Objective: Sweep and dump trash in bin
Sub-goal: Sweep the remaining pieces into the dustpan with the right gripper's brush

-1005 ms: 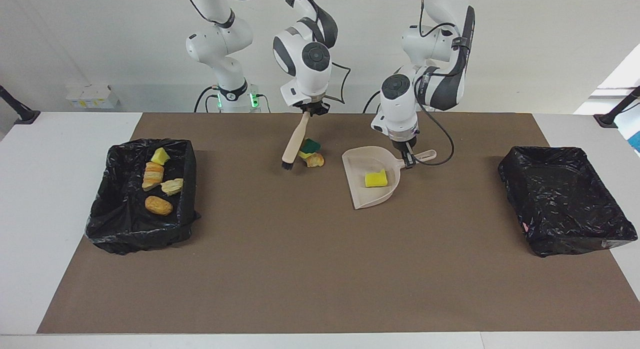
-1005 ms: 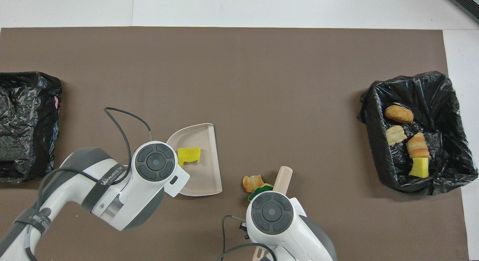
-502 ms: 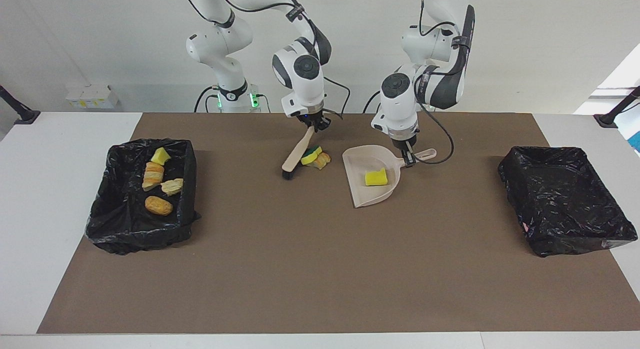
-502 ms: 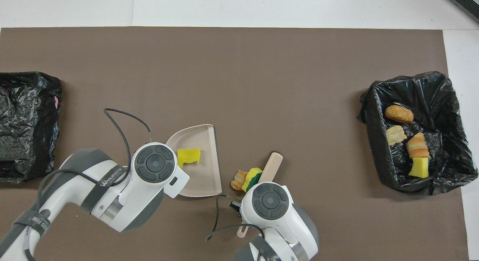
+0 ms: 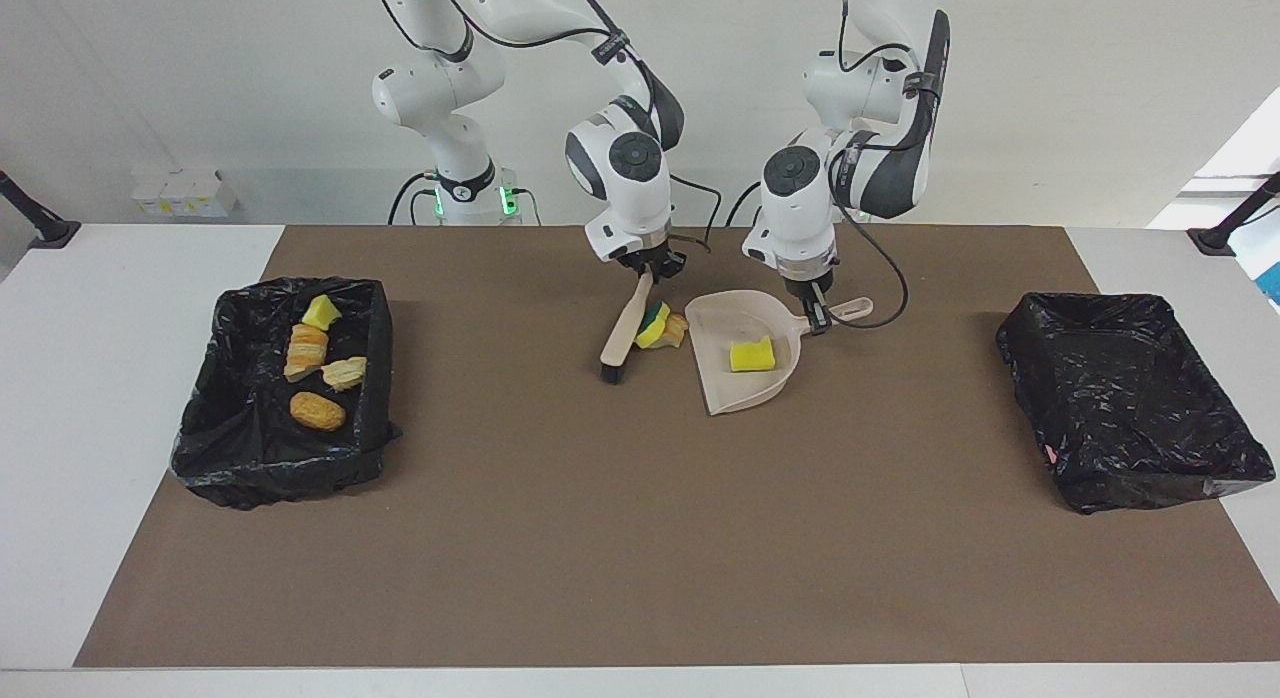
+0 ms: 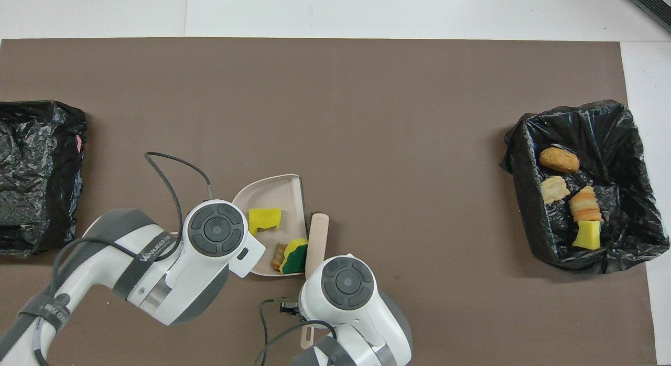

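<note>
**Two last pieces just inside the dustpan's mouth**

At the robots' edge of the brown mat (image 5: 640, 538), near its middle, the right gripper (image 5: 648, 269) is clamped on the handle of the brush (image 5: 625, 330), which slants down to black bristles resting on the mat. Just beside the brush, toward the left arm's end, a green-topped sponge chunk (image 5: 653, 324) and a bread piece (image 5: 676, 329) are bunched together just inside the open lip of the dustpan (image 5: 745, 393); in the overhead view they appear to lie just past that lip, the sponge chunk (image 6: 294, 255) touching the brush (image 6: 316, 240).

The left gripper (image 5: 818, 318) is closed on the dustpan's handle, and the pan is held flat on the mat with its mouth turned toward the brush. A yellow sponge piece (image 5: 751, 355) is already lying inside it.

The relation that matters: the two loose pieces are in the pan with the brush at its lip, the brush's long axis running roughly parallel to the pan's open edge. A short further push toward the left arm's end would probably be enough to carry them deeper in.

Four more pieces are seen in the bin (image 5: 205, 448) at the right arm's end of the mat. A second lined bin (image 5: 1140, 483) is placed at the left arm's end.
</note>
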### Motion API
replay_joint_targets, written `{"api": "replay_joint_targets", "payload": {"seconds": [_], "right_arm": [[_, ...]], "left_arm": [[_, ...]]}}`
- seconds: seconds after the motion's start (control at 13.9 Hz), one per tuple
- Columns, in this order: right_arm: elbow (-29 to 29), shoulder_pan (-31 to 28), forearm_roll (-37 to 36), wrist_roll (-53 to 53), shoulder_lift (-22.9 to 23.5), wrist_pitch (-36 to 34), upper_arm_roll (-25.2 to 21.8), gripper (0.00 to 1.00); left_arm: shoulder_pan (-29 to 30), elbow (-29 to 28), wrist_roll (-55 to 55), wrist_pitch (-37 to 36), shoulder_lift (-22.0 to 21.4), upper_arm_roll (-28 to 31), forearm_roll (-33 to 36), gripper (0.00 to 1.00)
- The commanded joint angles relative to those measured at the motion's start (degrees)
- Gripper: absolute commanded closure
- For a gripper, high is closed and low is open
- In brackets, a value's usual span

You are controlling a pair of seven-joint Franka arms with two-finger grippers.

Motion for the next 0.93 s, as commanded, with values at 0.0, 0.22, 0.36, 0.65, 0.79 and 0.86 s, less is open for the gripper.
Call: {"api": "replay_joint_targets", "payload": {"seconds": [0.0,0.22,0.36,0.65,0.79,0.86], "right_arm": [[2.79,0.74,4.18,-6.06,1.27,0.11,0.01,1.0],[2.79,-1.36,3.83,-5.11,0.75,-4.26,-0.69,1.0],[2.79,-3.74,2.18,-3.35,-1.18,-9.01,-0.78,1.0],[3.32,-4.45,-9.67,4.46,-2.68,-12.28,-0.61,1.0],[3.94,-4.19,-11.72,5.53,-2.6,-12.2,-0.43,1.0],[4.02,-4.01,-12.07,5.62,-2.6,-12.11,-0.35,1.0]], "left_arm": [[0.4,-2.17,0.67,2.92,-1.22,0.31,0.45,1.0],[3.38,-2.17,5.22,6.95,-0.17,0.31,0.36,1.0],[4.09,-2.17,6.39,6.96,-0.16,0.31,0.36,1.0],[5.06,-1.38,6.21,6.96,0.36,0.31,-0.33,1.0],[5.06,-1.29,6.3,6.96,0.54,0.31,-2.18,1.0],[4.97,-1.29,6.21,6.79,0.54,0.31,-2.19,1.0]]}}
